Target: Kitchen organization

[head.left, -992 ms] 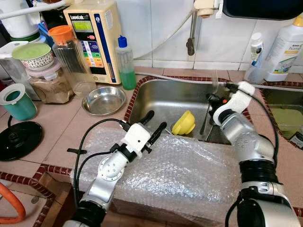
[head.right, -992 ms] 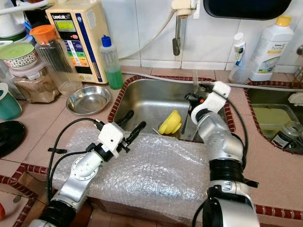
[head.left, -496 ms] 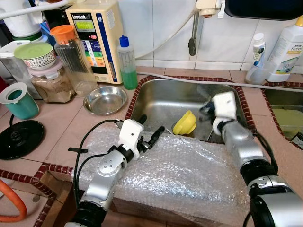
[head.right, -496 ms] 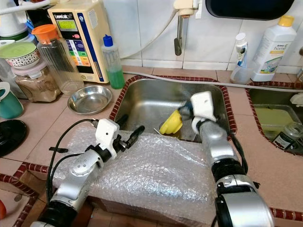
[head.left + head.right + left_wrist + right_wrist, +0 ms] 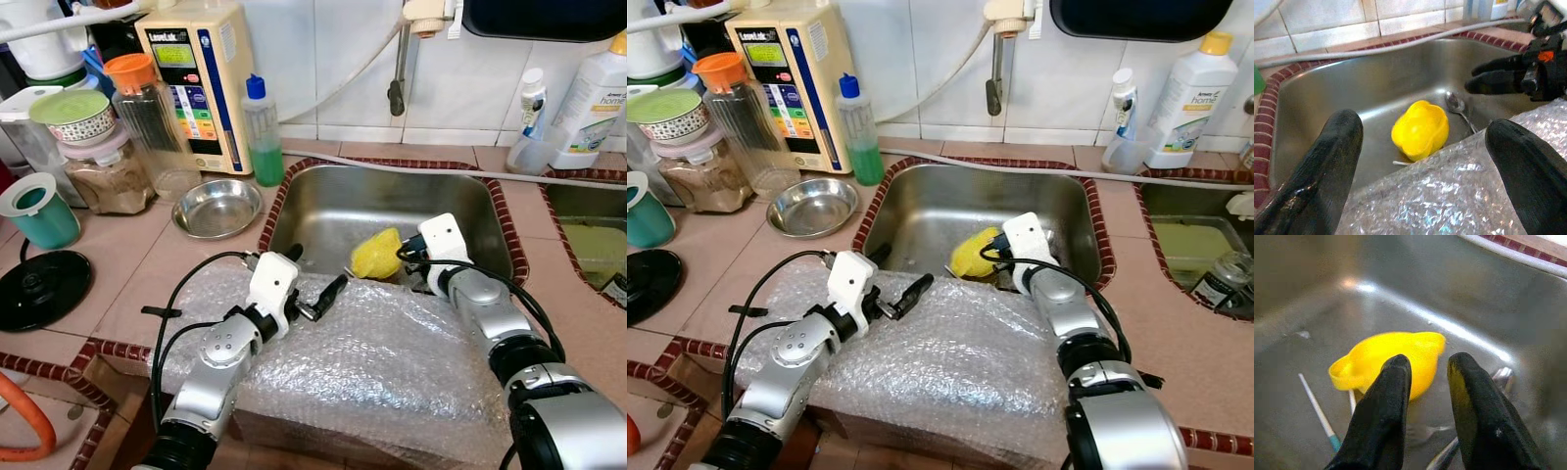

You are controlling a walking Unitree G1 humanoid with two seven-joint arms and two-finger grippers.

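Reaching into the sink (image 5: 323, 201), the right hand (image 5: 1425, 382) hovers narrow beside the yellow cup (image 5: 376, 255) at the front edge, left hand (image 5: 313, 284) wide over bubble wrap (image 5: 392, 362); the cup's rounded side could slip.

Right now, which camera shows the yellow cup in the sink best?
The left wrist view: the yellow cup lies unobstructed on the sink floor. The right wrist view has the right gripper partly covering it; in the eye views it is small beside that gripper.

Sink (image 5: 323, 211): brushed steel, dull sheen. Inside it, yellow cup (image 5: 1420, 129): glossy plastic. Bubble wrap (image 5: 392, 362) beside sink: crinkled, shiny.
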